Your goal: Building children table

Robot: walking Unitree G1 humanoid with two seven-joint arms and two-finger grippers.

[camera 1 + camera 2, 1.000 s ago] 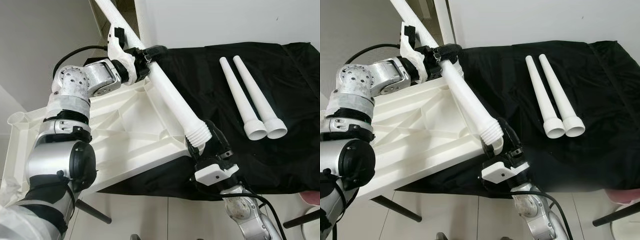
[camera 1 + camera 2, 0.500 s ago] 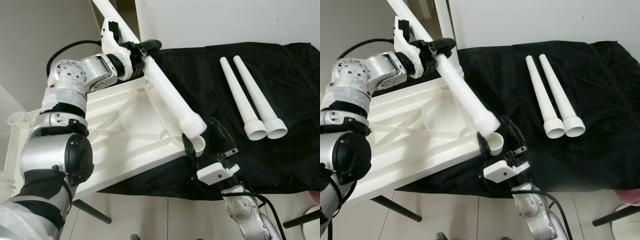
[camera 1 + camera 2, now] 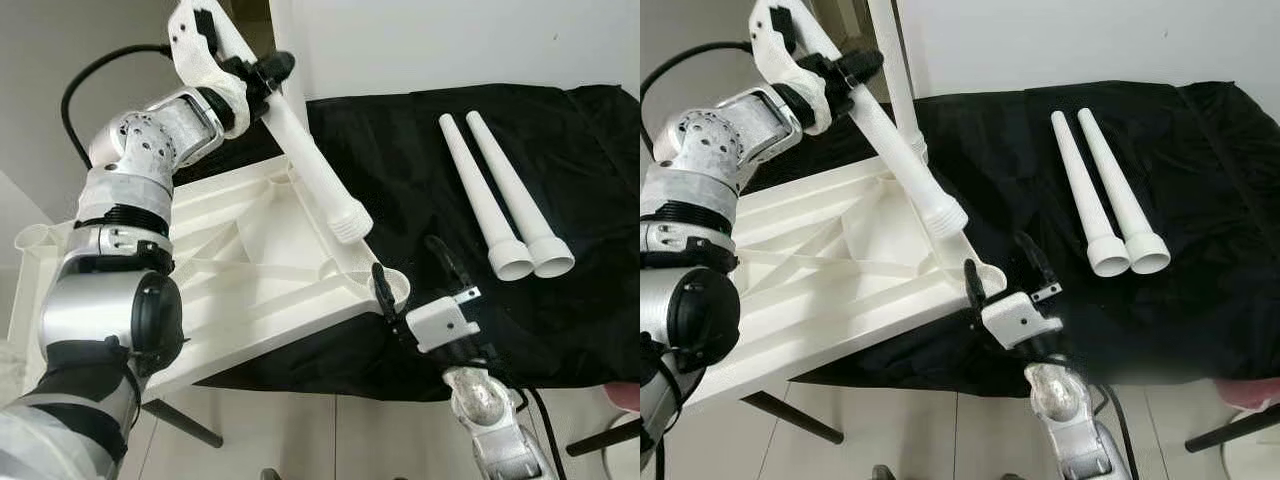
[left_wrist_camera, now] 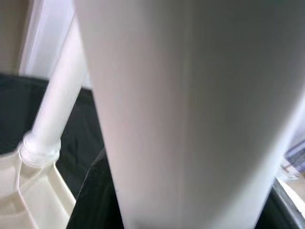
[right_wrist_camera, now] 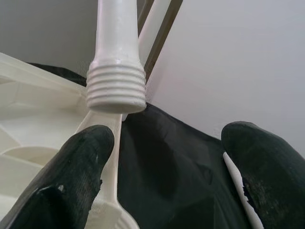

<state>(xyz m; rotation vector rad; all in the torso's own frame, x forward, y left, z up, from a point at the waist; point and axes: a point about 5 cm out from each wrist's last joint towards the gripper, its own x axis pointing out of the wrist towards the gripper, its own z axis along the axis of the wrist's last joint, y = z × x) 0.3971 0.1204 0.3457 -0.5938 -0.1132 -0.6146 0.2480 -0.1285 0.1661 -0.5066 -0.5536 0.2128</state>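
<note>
1. Left eye view: the left gripper (image 3: pixel 262 72) is clamped on the long white tapered plastic leg (image 3: pixel 310 160), which slants down toward the robot with its threaded end (image 3: pixel 350 222) foremost.
2. That end hangs just above and behind the round corner socket (image 3: pixel 394 287) of the upturned white plastic tabletop (image 3: pixel 230 270); seating it appears to call for a short descent along the leg's axis.
3. The right gripper (image 3: pixel 412 275), jaws wide and empty, brackets that socket corner and is the nearer arm.
4. Two spare white legs (image 3: pixel 500 200) lie close together on the black cloth (image 3: pixel 590 180), leaving open room.
</note>
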